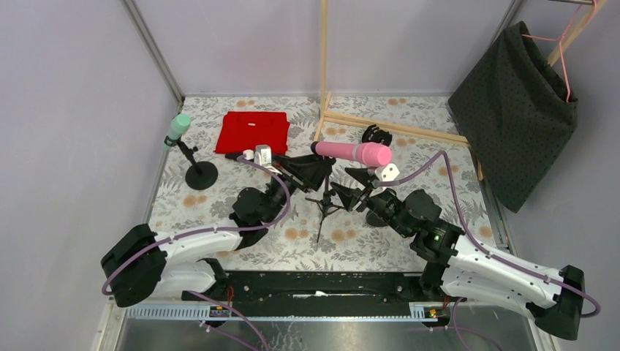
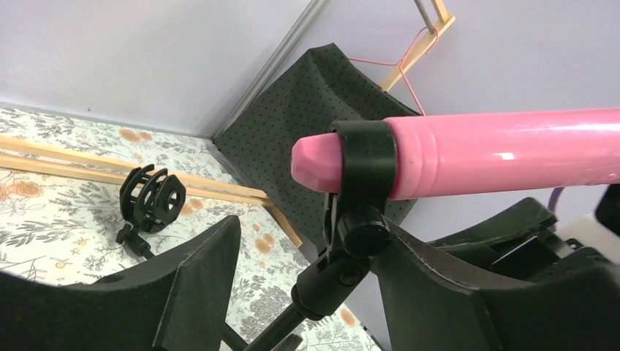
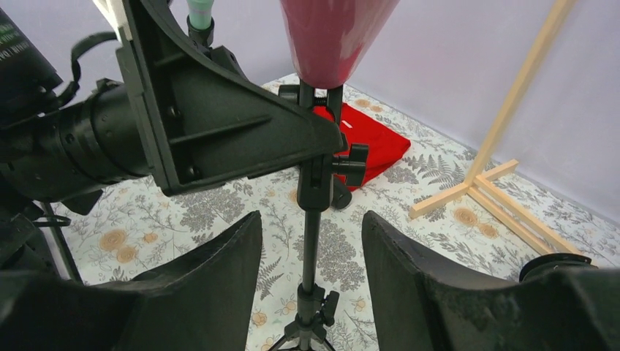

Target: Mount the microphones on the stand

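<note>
The pink microphone (image 1: 352, 152) lies level in the black clip (image 2: 363, 157) on top of the tripod stand (image 1: 324, 201). My left gripper (image 1: 316, 172) is open, its fingers on either side of the stand's clip joint (image 2: 351, 252); the right finger is close against the knob. My right gripper (image 1: 356, 187) is open, its fingers either side of the stand's pole (image 3: 313, 219) without touching it. The mint green microphone (image 1: 178, 127) sits tilted on a round-base stand (image 1: 201, 175) at the left. The black microphone is not clearly in view.
A red cloth (image 1: 253, 131) lies at the back. An empty black shock mount (image 1: 376, 135) stands by a wooden frame (image 1: 395, 128). A dark dotted cloth (image 1: 515, 110) hangs on a hanger at the right. Purple walls close the back and left.
</note>
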You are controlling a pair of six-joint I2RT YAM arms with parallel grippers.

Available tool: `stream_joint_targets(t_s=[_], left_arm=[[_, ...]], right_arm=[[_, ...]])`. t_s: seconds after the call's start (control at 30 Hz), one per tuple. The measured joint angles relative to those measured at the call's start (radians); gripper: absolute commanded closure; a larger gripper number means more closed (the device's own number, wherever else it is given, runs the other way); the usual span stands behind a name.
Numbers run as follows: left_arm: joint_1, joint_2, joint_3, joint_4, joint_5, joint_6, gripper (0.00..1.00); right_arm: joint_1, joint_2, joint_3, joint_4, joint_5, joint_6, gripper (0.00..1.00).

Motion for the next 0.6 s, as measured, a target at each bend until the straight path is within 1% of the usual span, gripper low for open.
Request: stream_joint_targets(t_s=[0.1, 0.23, 0.37, 0.6], left_arm=[[0.000, 0.014, 0.002, 0.003, -0.005, -0.013, 0.40], [0.001, 0.018, 0.002, 0.021, -0.007, -0.037, 0.48], [0.004, 0.022, 0.002, 0.040, -0.015, -0.061, 0.59], [0.007, 0.026, 0.002, 0.060, -0.040, -0.131, 0.73]], right_arm=[[0.000, -0.006, 0.010, -0.011, 0.000, -0.001, 0.45], [0.000, -0.016, 0.018, -0.024, 0.000, -0.003, 0.47], [0.000, -0.021, 0.029, -0.049, 0.000, -0.003, 0.47], [0.000, -0.031, 0.047, -0.061, 0.000, -0.002, 0.46]])
